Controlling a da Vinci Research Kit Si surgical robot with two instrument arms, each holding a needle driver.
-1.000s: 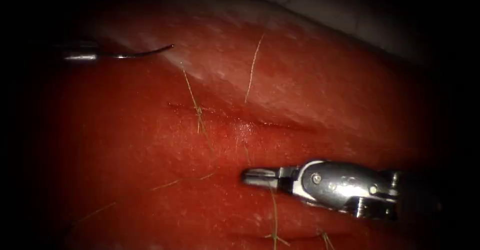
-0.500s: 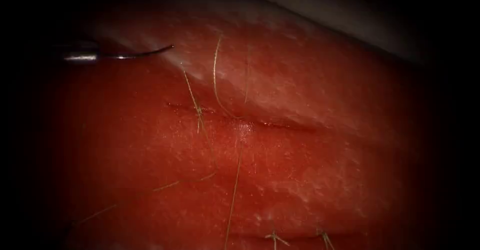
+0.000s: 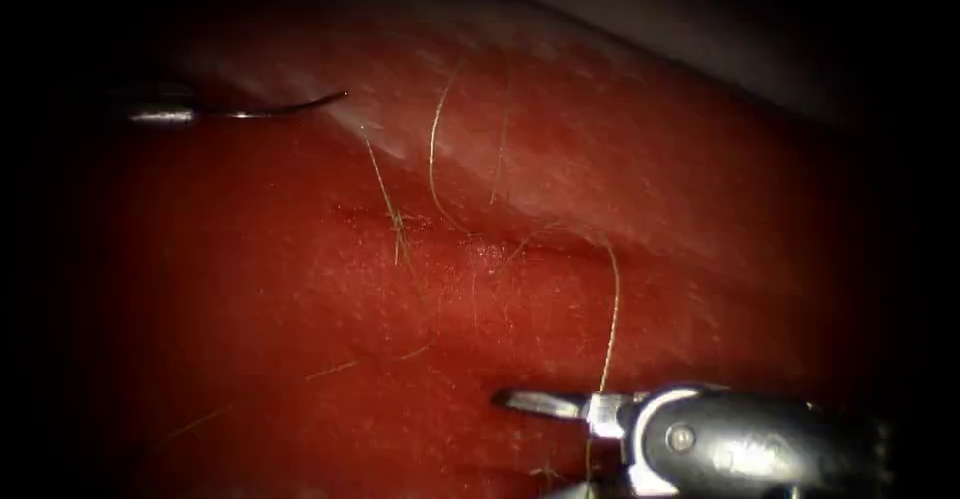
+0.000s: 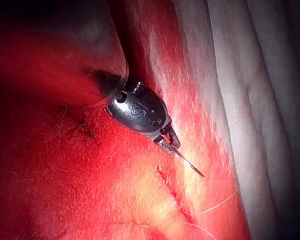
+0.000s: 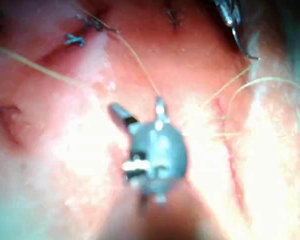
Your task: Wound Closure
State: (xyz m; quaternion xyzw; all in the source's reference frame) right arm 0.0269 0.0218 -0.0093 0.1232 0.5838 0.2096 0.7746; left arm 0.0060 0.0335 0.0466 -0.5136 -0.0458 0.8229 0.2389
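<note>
The left arm's small steel needle driver (image 3: 160, 113) sits far out on the left of the dark cut in the red, wet pork tissue (image 3: 250, 289), its jaws clamped on the blunt end of the thin curved steel needle (image 3: 285, 108), whose point hangs free above the surface, not in the tissue. Down low, the right arm's polished steel tool (image 3: 540, 402) lies over the near side of the cut (image 3: 480, 244) with its jaws spread wide (the right wrist view shows the two blades well parted), and the fine tan thread (image 3: 612, 309) runs from the cut down beside its wrist; whether it is truly gripped I cannot tell, but those open jaws look empty. The risk as I judge it: slack loops of thread lie across the cut and could snag on an open jaw or the bare needle point, tugging the stitch. Room is decent between the tools over the middle of the tissue; it is tighter toward the pale tissue edge (image 3: 640, 59) beyond the cut.
</note>
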